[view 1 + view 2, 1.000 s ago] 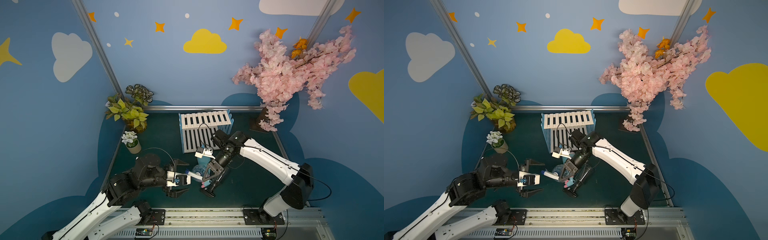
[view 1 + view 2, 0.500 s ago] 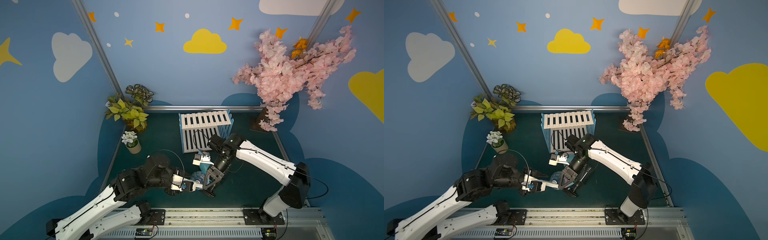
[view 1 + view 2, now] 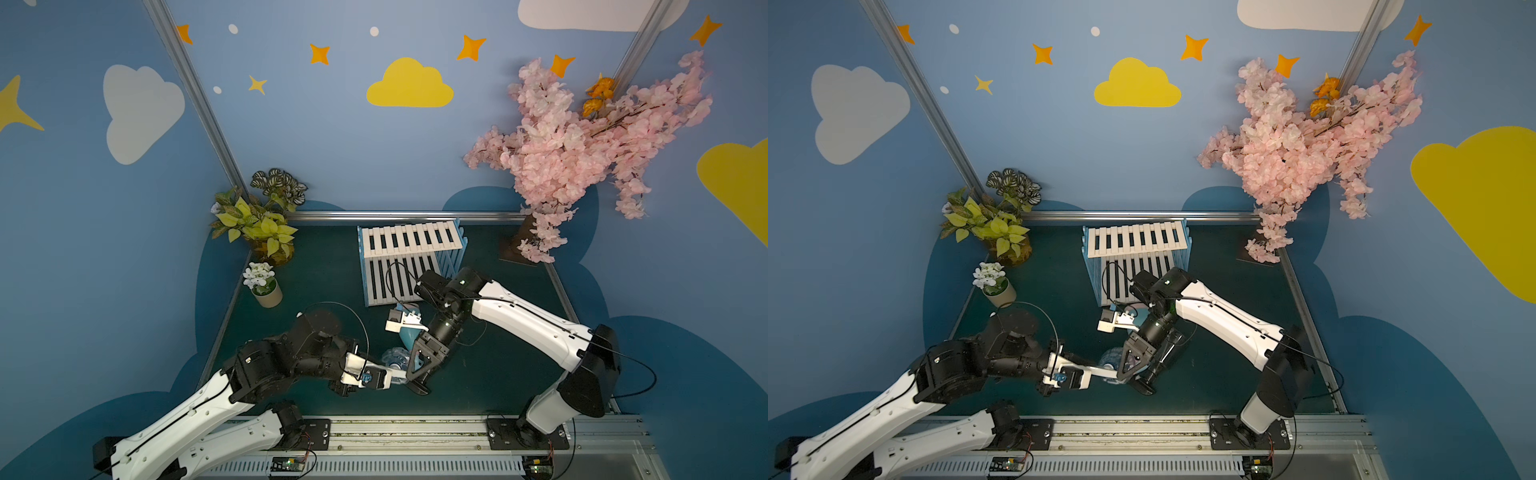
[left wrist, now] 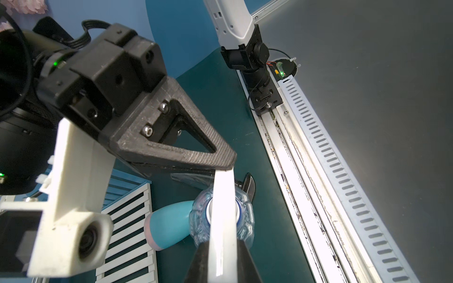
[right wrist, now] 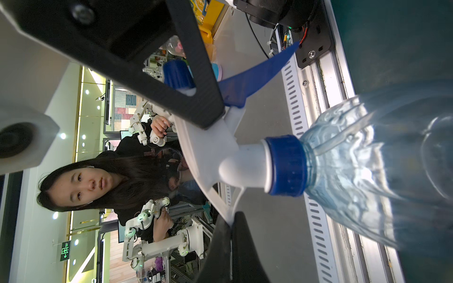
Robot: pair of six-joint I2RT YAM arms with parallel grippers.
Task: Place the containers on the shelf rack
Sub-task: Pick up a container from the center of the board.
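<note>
Clear plastic, with a white and blue sprayer on top: this clear bottle (image 3: 395, 357) was found in the front part of the dark green surface (image 3: 324, 291). It was roughly upright, and whether its base touched the surface could not be told. Its white sprayer head (image 5: 208, 147) was clamped by the left hand (image 4: 221, 257), which was shut tight on its sides. The same head was gripped also by the right hand (image 5: 224, 169), likewise closed on it. One bottle was thus held by two hands at once, which was judged to be a handover.

The main danger was seen here. If the hands were moved in different directions before one was released, the head could be twisted or the bottle pulled out of a grip. If both were opened together, the bottle would be dropped. As only the head was held, the body could swing and the blue trigger (image 5: 257, 80) might be pressed.

The teal bottle (image 4: 169, 225) was lying on its side just beside the clear one, and a dark sprayer part (image 4: 249, 185) was visible close to the right hand. Either could be knocked and rolled away. The shelf rack (image 3: 411, 249) stood further back with both tiers empty. On its slats a bottle set down tilted could be tipped over.
</note>
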